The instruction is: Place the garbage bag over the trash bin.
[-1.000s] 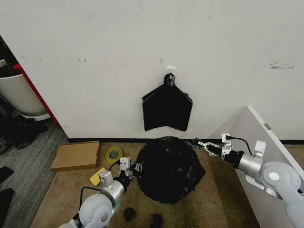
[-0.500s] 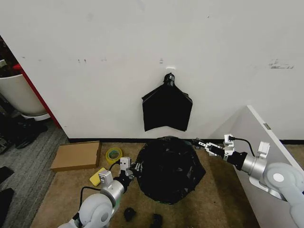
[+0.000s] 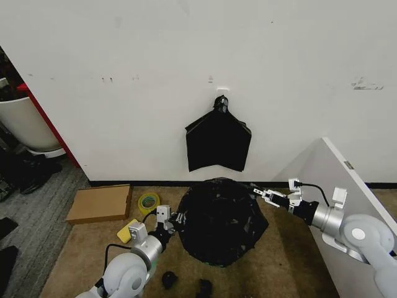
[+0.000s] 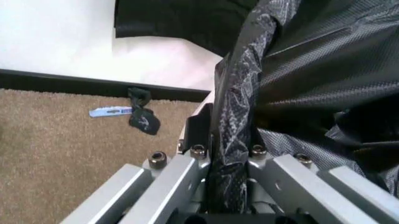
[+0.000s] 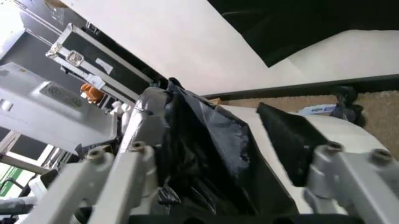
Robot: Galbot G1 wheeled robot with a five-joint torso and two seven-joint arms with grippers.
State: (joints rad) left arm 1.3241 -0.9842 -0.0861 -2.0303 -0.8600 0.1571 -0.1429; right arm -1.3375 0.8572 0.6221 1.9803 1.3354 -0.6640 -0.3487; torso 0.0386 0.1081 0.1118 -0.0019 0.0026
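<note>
Head: we look forward and down from well back at the wall (image 3: 124, 74) and carpet (image 3: 285, 261) | Left wrist: we sit close, looking along our fingers (image 4: 162, 186) at the garbage bag (image 4: 311, 70) | Right wrist: equally close, facing the wall | Shared: bag and wall in all three

Garbage bag (image 3: 218, 222) between both grippers — centre.

The garbage bag (image 3: 218, 223) is thin, glossy, crinkled black plastic; the floor (image 3: 291, 261) is rough brown carpet; the fingers (image 4: 181, 172) are matt metal.
</note>
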